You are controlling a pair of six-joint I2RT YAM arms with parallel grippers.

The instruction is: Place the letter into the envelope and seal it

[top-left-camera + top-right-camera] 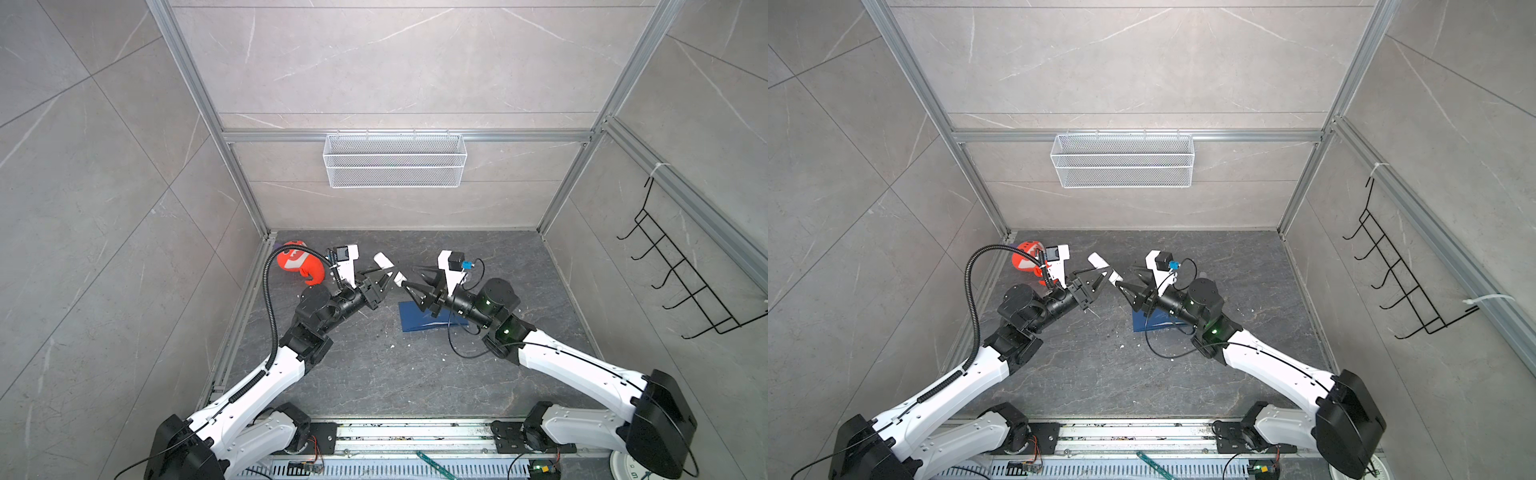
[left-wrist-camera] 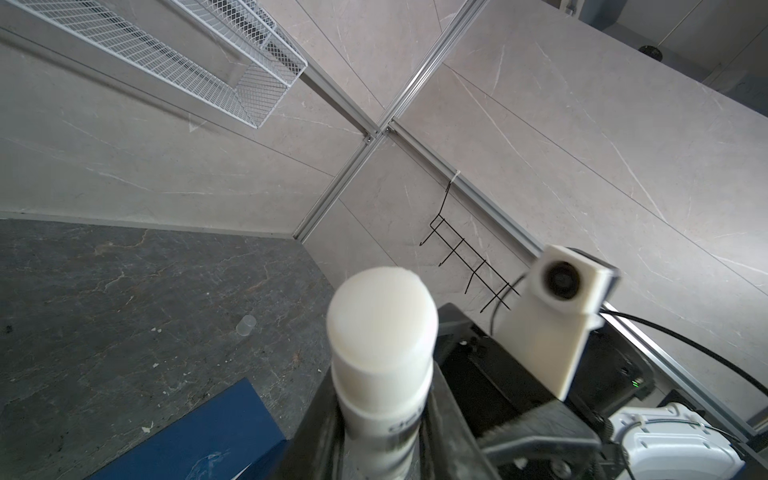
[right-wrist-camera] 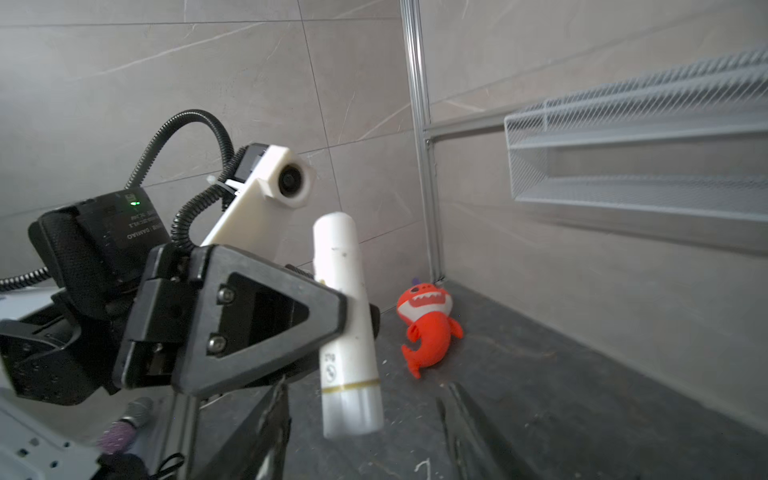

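The navy blue envelope lies flat on the dark table, partly under my right arm. The letter is out of view. My left gripper is shut on a white glue stick and holds it above the table. My right gripper is open. The stick's lower end stands between its jaws, with a gap on each side.
An orange shark toy lies at the back left corner. A small clear cap sits on the table. A white wire basket hangs on the back wall. A black hook rack hangs on the right wall.
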